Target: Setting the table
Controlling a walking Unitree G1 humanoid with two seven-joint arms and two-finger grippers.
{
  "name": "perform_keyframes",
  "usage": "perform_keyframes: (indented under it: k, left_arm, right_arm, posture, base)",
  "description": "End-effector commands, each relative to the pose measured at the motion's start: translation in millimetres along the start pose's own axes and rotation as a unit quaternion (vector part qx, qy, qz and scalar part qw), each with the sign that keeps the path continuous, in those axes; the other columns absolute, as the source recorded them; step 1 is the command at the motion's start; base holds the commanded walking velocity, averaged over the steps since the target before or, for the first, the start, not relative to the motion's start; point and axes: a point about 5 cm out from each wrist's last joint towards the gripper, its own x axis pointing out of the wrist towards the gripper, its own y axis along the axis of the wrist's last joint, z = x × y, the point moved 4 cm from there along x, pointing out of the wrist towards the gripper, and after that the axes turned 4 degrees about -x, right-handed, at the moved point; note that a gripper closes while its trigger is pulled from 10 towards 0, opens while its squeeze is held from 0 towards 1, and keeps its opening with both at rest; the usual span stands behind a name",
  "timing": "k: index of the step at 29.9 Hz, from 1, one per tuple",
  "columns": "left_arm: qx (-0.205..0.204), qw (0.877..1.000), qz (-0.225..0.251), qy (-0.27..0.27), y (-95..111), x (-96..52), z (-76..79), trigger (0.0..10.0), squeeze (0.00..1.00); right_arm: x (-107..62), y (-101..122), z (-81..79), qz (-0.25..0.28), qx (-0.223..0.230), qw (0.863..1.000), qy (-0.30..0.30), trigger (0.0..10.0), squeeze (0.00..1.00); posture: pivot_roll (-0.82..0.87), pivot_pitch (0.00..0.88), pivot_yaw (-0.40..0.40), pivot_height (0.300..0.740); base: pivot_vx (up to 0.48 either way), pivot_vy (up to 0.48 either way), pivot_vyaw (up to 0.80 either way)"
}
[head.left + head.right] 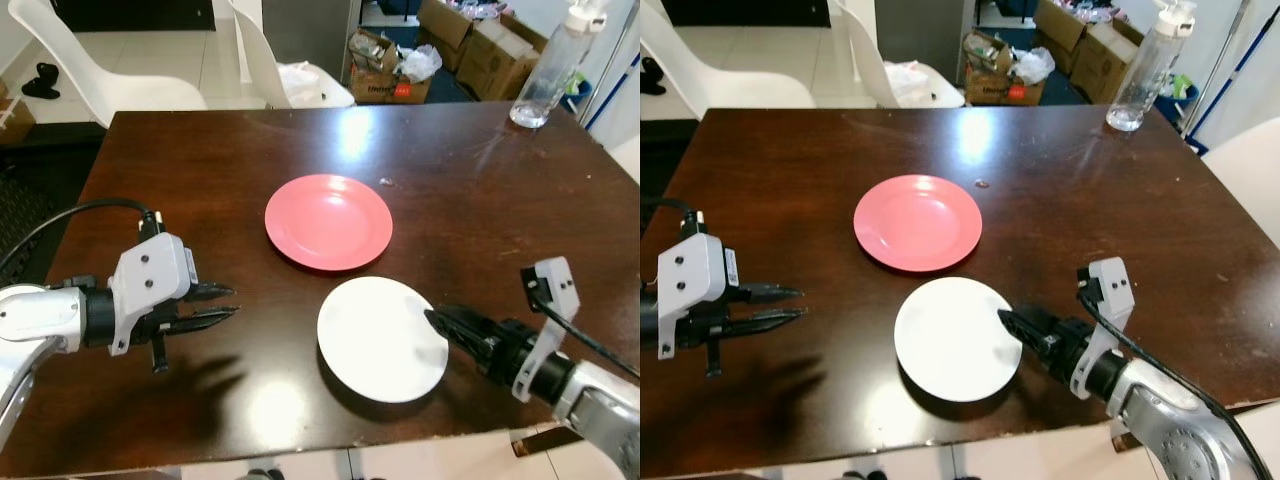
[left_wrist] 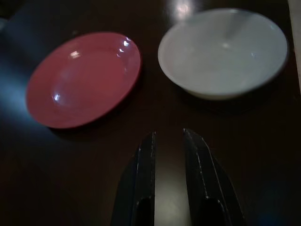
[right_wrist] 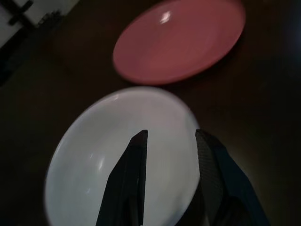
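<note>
While the white plate [image 1: 381,338] is lying flat near the front edge of the dark brown desk [image 1: 180,170], the red plate [image 1: 328,221] is sitting just behind it, closer to the middle, and the two plates are almost touching. The right end effector [image 1: 432,318] is reaching over the right rim of the white plate, and in the right wrist view its two black fingers [image 3: 130,174] are standing apart with the plate showing between them, so it is released and holding nothing. I cannot tell if the fingers are touching the plate. The left end effector [image 1: 226,302] is hovering over bare wood on the left side of the desk, well apart from both plates, and pointing toward them. Its fingers are also spread a little, with nothing between them. A clear plastic bottle [image 1: 550,68] is standing upright at the far right corner of the desk. Two white chairs [image 1: 110,70] are waiting behind the far edge. Some cardboard boxes [image 1: 385,65] are sitting on the floor further back, with crumpled stuff poking out of them.
</note>
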Motion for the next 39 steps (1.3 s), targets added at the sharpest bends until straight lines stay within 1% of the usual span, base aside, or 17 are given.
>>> perform_keyframes:
  k: [1, 2, 5, 6, 7, 8, 9, 10, 13, 14, 16, 17, 18, 24, 29, 34, 39]
  left_arm:
    - [-0.017, 0.999, 0.013, 0.032, 0, 5.6, -5.9, 10.0, 0.0]
    - [-0.017, 0.999, 0.013, 0.032, 0, 5.6, -5.9, 10.0, 0.0]
    - [-0.06, 0.985, 0.058, 0.152, 5, 15.0, -30.7, 10.0, 0.0]
    - [-0.06, 0.985, 0.058, 0.152, 5, 15.0, -30.7, 10.0, 0.0]
    - [-0.143, 0.954, 0.084, 0.252, -6, 9.6, -46.2, 10.0, 0.0]
    - [-0.143, 0.954, 0.084, 0.252, -6, 9.6, -46.2, 10.0, 0.0]
    - [-0.18, 0.937, 0.084, 0.289, -18, 4.1, -49.1, 10.0, 0.0]
    - [-0.18, 0.937, 0.084, 0.289, -18, 4.1, -49.1, 10.0, 0.0]
    - [-0.257, 0.881, 0.06, 0.392, -58, -19.1, -44.8, 10.0, 0.0]
    - [-0.257, 0.881, 0.06, 0.392, -58, -19.1, -44.8, 10.0, 0.0]
    - [-0.286, 0.842, 0.059, 0.453, -71, -30.5, -39.8, 10.0, 0.0]
    - [-0.286, 0.842, 0.059, 0.453, -71, -30.5, -39.8, 10.0, 0.0]
    - [-0.278, 0.826, 0.071, 0.485, -70, -34.6, -36.1, 10.0, 0.0]
    - [-0.267, 0.803, 0.088, 0.525, -58, -30.6, -42.5, 10.0, 0.0]
    - [-0.257, 0.796, 0.084, 0.542, -54, -28.0, -44.8, 10.0, 0.0]
    - [-0.225, 0.782, 0.071, 0.578, -55, -34.8, -39.9, 10.0, 0.0]
    - [-0.22, 0.772, 0.068, 0.592, -59, -25.9, -31.3, 10.0, 0.0]
  right_arm:
    - [1.2, 32, 3.0, 0.071, -0.073, 0.993, -0.053, 10.0, 0.0]
    - [1.2, 32, 3.0, 0.071, -0.073, 0.993, -0.053, 10.0, 0.0]
    - [16.5, 67, -2.1, 0.167, -0.115, 0.972, -0.116, 10.0, 0.0]
    - [16.5, 67, -2.1, 0.167, -0.115, 0.972, -0.116, 10.0, 0.0]
    - [27.2, 79, -12.0, 0.205, -0.118, 0.964, -0.124, 10.0, 0.0]
    - [27.2, 79, -12.0, 0.205, -0.118, 0.964, -0.124, 10.0, 0.0]
    - [31.3, 82, -16.2, 0.217, -0.113, 0.962, -0.122, 10.0, 0.0]
    - [31.3, 82, -16.2, 0.217, -0.113, 0.962, -0.122, 10.0, 0.0]
    - [43.0, 88, -21.3, 0.234, -0.099, 0.96, -0.121, 10.0, 0.0]
    - [43.0, 88, -21.3, 0.234, -0.099, 0.96, -0.121, 10.0, 0.0]
    - [49.5, 86, -19.9, 0.241, -0.081, 0.959, -0.127, 10.0, 0.0]
    - [49.5, 86, -19.9, 0.241, -0.081, 0.959, -0.127, 10.0, 0.0]
    - [54.9, 81, -18.7, 0.24, -0.065, 0.96, -0.126, 10.0, 0.0]
    - [64.1, 71, -11.3, 0.234, -0.039, 0.963, -0.132, 10.0, 0.0]
    - [68.3, 63, -13.5, 0.221, -0.032, 0.968, -0.114, 10.0, 0.0]
    - [76.3, 18, -27.2, 0.116, -0.081, 0.988, -0.062, 10.0, 0.0]
    - [75.6, -4, -17.1, 0.077, -0.093, 0.989, -0.083, 10.0, 0.0]
  posture:
    - [-0.05, 0.095, 0.075, 0.74]
    - [-0.05, 0.095, 0.075, 0.74]
    - [-0.04, 0.089, 0.083, 0.74]
    - [-0.04, 0.089, 0.083, 0.74]
    - [-0.03, 0.088, 0.084, 0.74]
    - [-0.03, 0.088, 0.084, 0.74]
    - [-0.03, 0.088, 0.084, 0.74]
    - [-0.03, 0.088, 0.084, 0.74]
    - [-0.02, 0.085, 0.073, 0.74]
    - [-0.02, 0.085, 0.073, 0.74]
    - [-0.01, 0.078, 0.05, 0.74]
    - [-0.01, 0.078, 0.05, 0.74]
    - [-0.01, 0.074, 0.037, 0.74]
    - [-0.01, 0.06, 0.021, 0.74]
    - [-0.01, 0.058, 0.022, 0.74]
    - [-0.01, 0.057, 0.01, 0.74]
    - [-0.01, 0.054, -0.003, 0.74]
  base:
    - [0.0, 0.0, 0.0]
    - [0.0, 0.0, 0.0]
    - [0.0, 0.0, 0.0]
    - [0.0, 0.0, 0.0]
    - [0.0, 0.0, 0.0]
    - [0.0, 0.0, 0.0]
    - [0.0, 0.0, 0.0]
    - [0.0, 0.0, 0.0]
    - [0.0, 0.0, 0.0]
    - [0.0, 0.0, 0.0]
    - [0.0, 0.0, 0.0]
    - [0.0, 0.0, 0.0]
    - [0.0, 0.0, 0.0]
    - [0.0, 0.0, 0.0]
    - [0.0, 0.0, 0.0]
    - [0.0, 0.0, 0.0]
    - [0.0, 0.0, 0.0]
